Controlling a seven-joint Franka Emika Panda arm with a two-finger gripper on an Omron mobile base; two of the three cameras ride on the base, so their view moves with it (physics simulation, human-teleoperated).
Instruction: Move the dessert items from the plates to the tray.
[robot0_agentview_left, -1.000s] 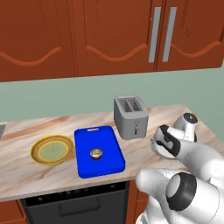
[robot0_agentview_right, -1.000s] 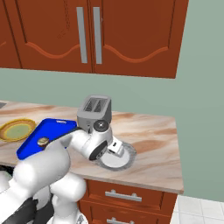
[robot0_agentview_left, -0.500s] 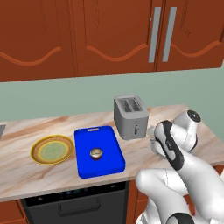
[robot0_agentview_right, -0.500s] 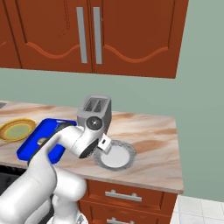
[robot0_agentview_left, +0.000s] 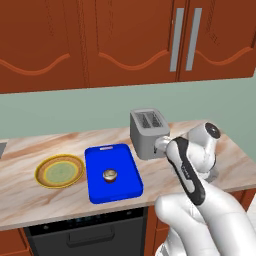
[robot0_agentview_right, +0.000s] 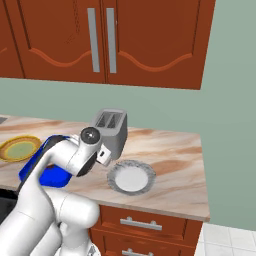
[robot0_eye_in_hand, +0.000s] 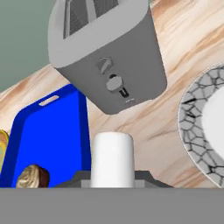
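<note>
White and oblong, the small dessert piece (robot0_eye_in_hand: 112, 158) stands between your fingers in the hand view, so the gripper (robot0_eye_in_hand: 112, 181) is closed tight on it and carrying it. You are over bare marble counter (robot0_agentview_right: 170, 150), with the grey ridged plate (robot0_agentview_right: 130, 177) to one side, its white centre now bare, and the blue tray (robot0_agentview_left: 111, 171) to the other; the toaster (robot0_agentview_left: 148, 132) stands just behind your path. The cupcake (robot0_agentview_left: 110, 175) already sits near the middle of the tray, and the yellow-rimmed plate (robot0_agentview_left: 60, 171) beyond it looks bare.

To finish this carry well, keep the grip shut and travel level towards the tray, staying in front of the toaster's face so the wrist does not clip it. Aim for open blue beside the cupcake, not on top of it, and lower until the piece is nearly on the tray floor before you let go; it is small and light and would likely tip or roll if dropped.

Compared with a second ago, your hand has lifted off the grey plate and swung towards the toaster and the tray, with the piece gone from the plate
</note>
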